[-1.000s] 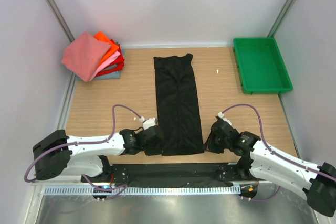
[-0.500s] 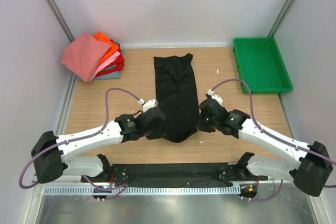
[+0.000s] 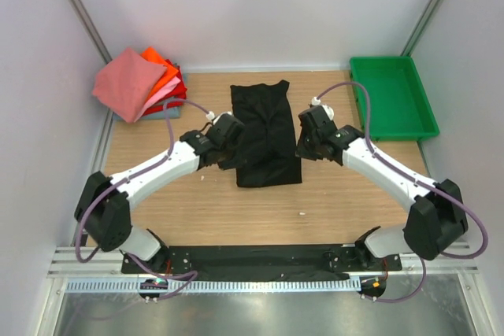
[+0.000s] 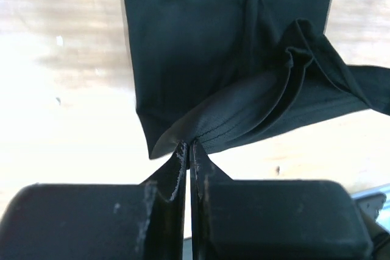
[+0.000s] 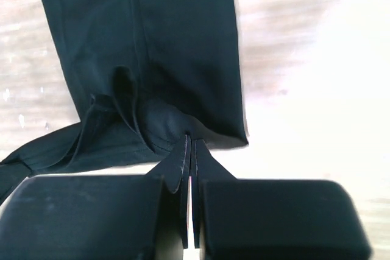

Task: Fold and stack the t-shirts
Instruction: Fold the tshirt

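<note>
Overhead, grips the black t-shirt at mid-bench by both near corners, left hand and right hand clamped tight on cloth. Shows folded t-shirts stacked at the far-left corner. From left wrist, pinches a bunched hem above the flat part. From right wrist, pinches the other corner likewise, raised off the wood.

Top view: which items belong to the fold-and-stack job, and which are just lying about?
Job:
- plain black cloth t-shirt, mid-table, one corner pinched in the shut left gripper, another in the shut right gripper
- stack of folded cloth shirts, salmon-pink on top, orange, red and pale pink beneath, far-left corner

Lying about:
- green rectangular plastic tray, far right
</note>
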You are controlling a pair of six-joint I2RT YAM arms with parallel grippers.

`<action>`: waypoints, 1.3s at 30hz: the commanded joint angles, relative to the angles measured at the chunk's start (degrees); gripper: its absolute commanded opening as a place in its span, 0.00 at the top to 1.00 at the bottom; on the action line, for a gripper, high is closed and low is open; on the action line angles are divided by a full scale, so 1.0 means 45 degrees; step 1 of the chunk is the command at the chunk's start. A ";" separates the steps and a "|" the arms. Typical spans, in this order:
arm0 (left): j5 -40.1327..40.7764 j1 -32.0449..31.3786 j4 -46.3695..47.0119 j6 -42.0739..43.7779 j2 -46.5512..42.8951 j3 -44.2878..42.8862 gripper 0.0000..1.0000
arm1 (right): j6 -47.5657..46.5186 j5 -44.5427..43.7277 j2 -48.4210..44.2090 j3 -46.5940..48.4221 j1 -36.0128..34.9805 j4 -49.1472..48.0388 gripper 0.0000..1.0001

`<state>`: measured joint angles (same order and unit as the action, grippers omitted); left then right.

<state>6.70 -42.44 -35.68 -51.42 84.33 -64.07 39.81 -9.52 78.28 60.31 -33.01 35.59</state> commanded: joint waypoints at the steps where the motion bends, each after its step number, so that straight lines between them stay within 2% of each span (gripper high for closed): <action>1: -0.0512 0.0619 -0.0098 0.1191 0.1058 -0.1169 1.00 | -0.1130 0.0278 0.0920 0.1185 0.0499 -0.0449 0.99; 3: -0.0609 0.0835 -0.0137 0.1502 0.1549 -0.1853 1.00 | -0.1327 0.0376 0.1333 0.1712 0.0676 -0.0546 0.99; 4: -0.0687 0.1204 -0.0292 0.1775 0.2422 -0.2551 1.00 | -0.1618 0.0570 0.2205 0.2352 0.0947 -0.0624 0.99; 8: -0.0707 0.1461 -0.0586 0.2129 0.3189 -0.3590 1.00 | -0.1835 0.0806 0.2993 0.3002 0.1184 -0.0702 0.99; 27: -0.1371 0.3004 -0.0723 0.3321 0.6355 -0.5995 1.00 | -0.2577 0.1958 0.6820 0.5599 0.2492 -0.1171 0.98; 29: -0.1411 0.3179 -0.0723 0.3379 0.6863 -0.6385 1.00 | -0.2578 0.1940 0.7231 0.5834 0.2571 -0.1132 0.93; 30: -0.1411 0.3238 -0.0762 0.3399 0.7077 -0.6541 1.00 | -0.2597 0.2307 0.7407 0.6067 0.2590 -0.1171 0.83; 31: -0.1411 0.3297 -0.0878 0.3418 0.7485 -0.6949 1.00 | -0.2636 0.2562 0.7873 0.6224 0.2687 -0.1249 0.80; 32: -0.1430 0.3433 -0.0976 0.3477 0.7702 -0.7185 0.98 | -0.2675 0.2642 0.8090 0.6458 0.2746 -0.1230 0.72; 34: -0.1859 0.3590 -0.1327 0.3574 0.8441 -0.8137 0.89 | -0.2753 0.2721 0.8869 0.7472 0.2999 -0.0804 0.60; 36: -0.2074 0.3843 -0.2065 0.3769 0.8952 -0.9657 0.73 | -0.2889 0.2760 0.9341 0.8756 0.3195 -0.0238 0.44; 37: -0.2055 0.3921 -0.2438 0.3828 0.9244 -1.0248 0.69 | -0.2968 0.2798 0.9536 0.9267 0.3370 -0.0041 0.39; 38: -0.2016 0.4077 -0.2848 0.3867 0.9692 -1.0872 0.62 | -0.3026 0.2780 0.9886 0.9795 0.3449 0.0251 0.32; 39: -0.1997 0.4156 -0.3587 0.3984 0.9890 -1.2039 0.55 | -0.3085 0.2721 1.0005 1.0863 0.3527 0.0622 0.29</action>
<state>-1.17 -25.45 -45.04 -35.31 127.79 -108.25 27.46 2.24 123.26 99.18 -18.70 35.31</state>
